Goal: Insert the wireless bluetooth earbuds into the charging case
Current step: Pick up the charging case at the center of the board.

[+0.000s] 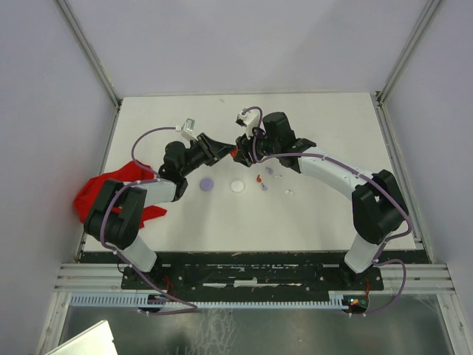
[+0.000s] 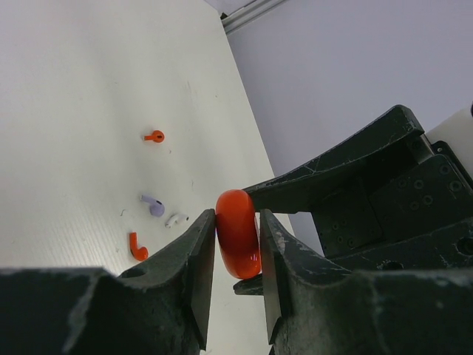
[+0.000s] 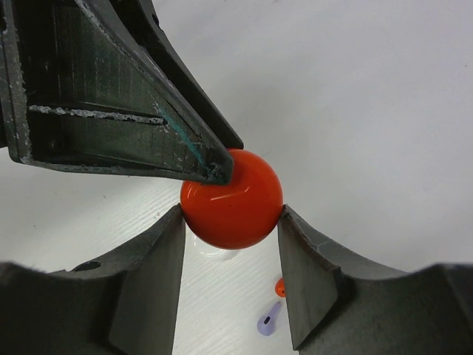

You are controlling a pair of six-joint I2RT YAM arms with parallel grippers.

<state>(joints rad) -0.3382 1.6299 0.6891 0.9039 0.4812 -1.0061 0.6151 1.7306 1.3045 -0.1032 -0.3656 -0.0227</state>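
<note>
A round red charging case (image 2: 238,233) hangs above the table, held from two sides. My left gripper (image 2: 237,237) is shut on its flat faces, and my right gripper (image 3: 231,222) is shut on its round edge (image 3: 233,198). From above, the two grippers meet at the case (image 1: 235,153) at the table's middle back. Tiny stemmed earbuds lie loose on the table below: a red one (image 2: 154,136), a lilac one (image 2: 153,206), a white one (image 2: 176,219) and another red one (image 2: 137,248). The right wrist view shows the lilac earbud (image 3: 268,322) and a red earbud (image 3: 280,287).
A lilac disc (image 1: 208,183) and a white disc (image 1: 236,186) lie flat on the white table, left of the earbuds. A crumpled red cloth (image 1: 100,191) sits at the table's left edge beside the left arm. Grey walls close in the table on three sides.
</note>
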